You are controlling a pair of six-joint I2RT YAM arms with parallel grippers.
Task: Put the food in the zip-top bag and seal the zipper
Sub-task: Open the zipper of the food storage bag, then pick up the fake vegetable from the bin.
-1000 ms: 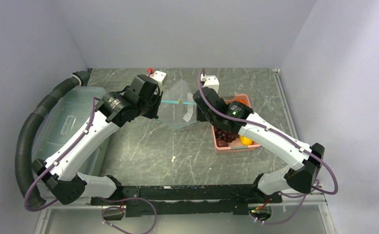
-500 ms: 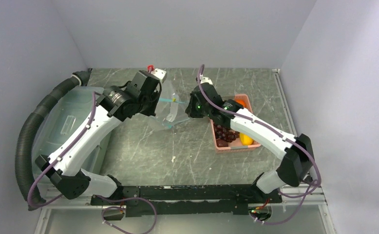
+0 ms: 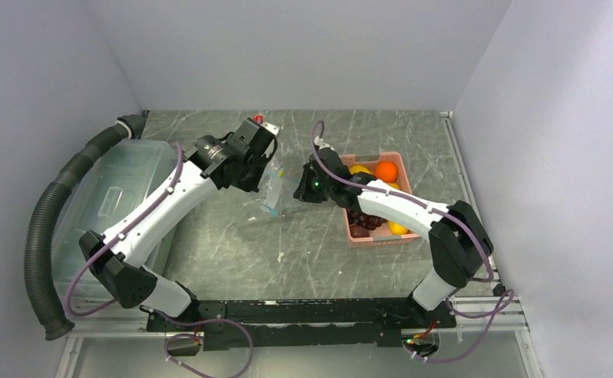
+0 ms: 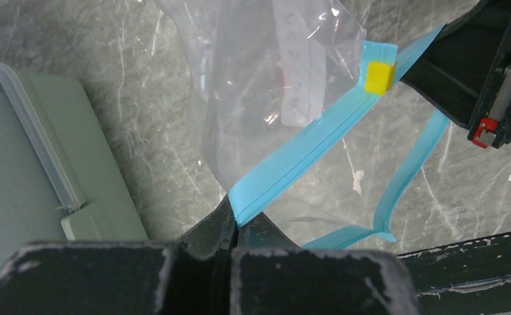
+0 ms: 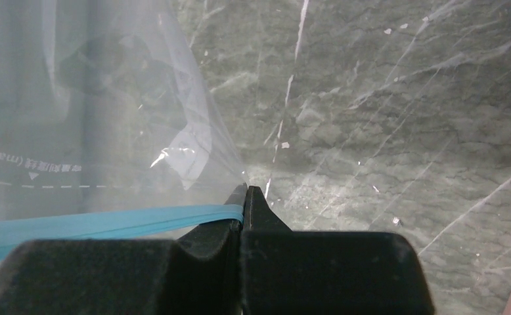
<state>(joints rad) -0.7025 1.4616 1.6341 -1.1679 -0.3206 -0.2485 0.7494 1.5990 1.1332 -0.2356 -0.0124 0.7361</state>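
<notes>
- The left gripper (image 4: pixel 233 220) is clamped together on the zipper (image 4: pixel 305 147). It pinches one end of the teal-blue strip, which runs from there up to a small yellow tab (image 4: pixel 378 77).
- A second length of teal strip loops away below and to the right of the pinched one, apart from it for most of its run.
- The right gripper (image 5: pixel 243 197) is also closed tight on the teal strip, with only the very tips of its fingers on it.
- The zip-top bag (image 3: pixel 270 193) hangs crumpled between the two grippers over the middle of the worktop (image 3: pixel 287 252). Whether its lower edge touches the surface I cannot tell.
- A white label patch (image 4: pixel 299 72) shows on the bag's clear wall.
- The toy produce lies in the pink basket (image 3: pixel 370 242), just to the right of the right gripper and apart from the bag.
- At the basket's far end are the orange ball (image 3: pixel 385 171) and a yellow piece (image 3: pixel 359 169).
- The grape bunch (image 3: pixel 364 220) is near the basket's middle, and a second yellow piece (image 3: pixel 399 228) lies toward its near right corner.
- The right arm reaches across above the basket.
- A translucent lidded bin (image 3: pixel 106 197) stands at the left edge, with a black corrugated hose (image 3: pixel 43 228) curving around it.
</notes>
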